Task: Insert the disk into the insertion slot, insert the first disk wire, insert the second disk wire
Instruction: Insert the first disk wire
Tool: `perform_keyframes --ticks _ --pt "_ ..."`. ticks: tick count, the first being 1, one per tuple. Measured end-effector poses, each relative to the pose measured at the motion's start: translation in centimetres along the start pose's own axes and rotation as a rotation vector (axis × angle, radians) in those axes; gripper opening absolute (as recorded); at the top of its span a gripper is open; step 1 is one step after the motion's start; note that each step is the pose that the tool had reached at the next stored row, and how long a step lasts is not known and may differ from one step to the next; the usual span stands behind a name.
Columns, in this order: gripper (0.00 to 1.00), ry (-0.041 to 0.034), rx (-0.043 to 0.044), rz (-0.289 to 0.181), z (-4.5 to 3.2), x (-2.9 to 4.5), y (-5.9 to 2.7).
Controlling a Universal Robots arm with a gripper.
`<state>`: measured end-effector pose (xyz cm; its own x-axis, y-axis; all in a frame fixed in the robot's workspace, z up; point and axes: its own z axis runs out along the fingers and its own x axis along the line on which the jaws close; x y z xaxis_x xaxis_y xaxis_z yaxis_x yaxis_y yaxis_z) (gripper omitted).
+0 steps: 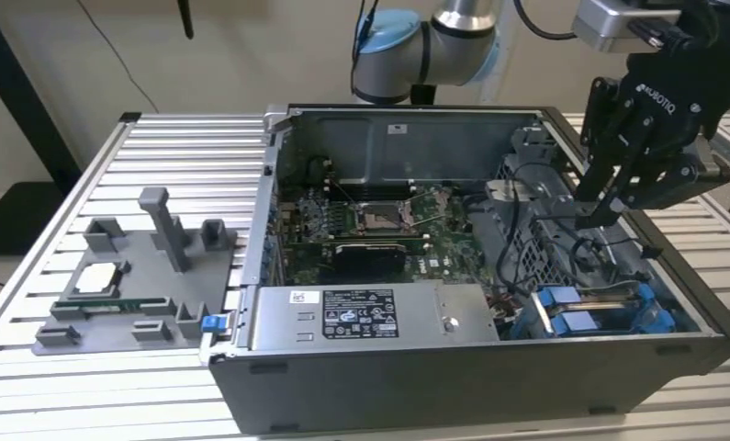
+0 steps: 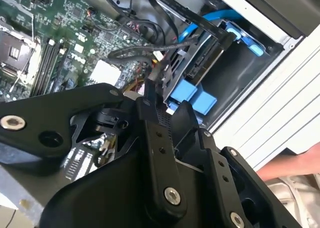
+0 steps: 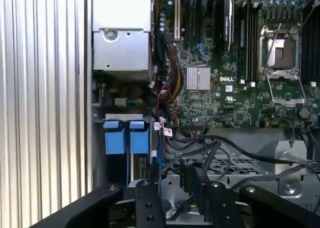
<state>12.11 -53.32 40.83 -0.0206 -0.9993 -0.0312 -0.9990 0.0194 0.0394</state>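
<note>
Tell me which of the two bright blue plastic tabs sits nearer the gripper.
The blue plastic tab on the green motherboard's side, closer to the black gripper; its twin lies toward the case wall.

Disk partly behind black cables

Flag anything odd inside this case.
The CPU socket looks open and empty, and loose black cables sprawl across the perforated cage. Nothing looks damaged or spilled.
</note>
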Motion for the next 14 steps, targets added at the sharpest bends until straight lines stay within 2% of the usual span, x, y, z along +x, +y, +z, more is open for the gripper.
perform_keyframes --ticks 5,8,12,14 --pt "1.0 0.0 0.002 -0.001 0.07 -1.08 0.02" --pt "1.0 0.0001 0.0036 -0.006 0.23 -1.28 0.02" --pt "1.0 0.0002 0.0127 -0.018 0.68 -1.39 -0.01" --pt "1.0 0.0009 0.0132 -0.019 0.75 -1.39 -0.04"
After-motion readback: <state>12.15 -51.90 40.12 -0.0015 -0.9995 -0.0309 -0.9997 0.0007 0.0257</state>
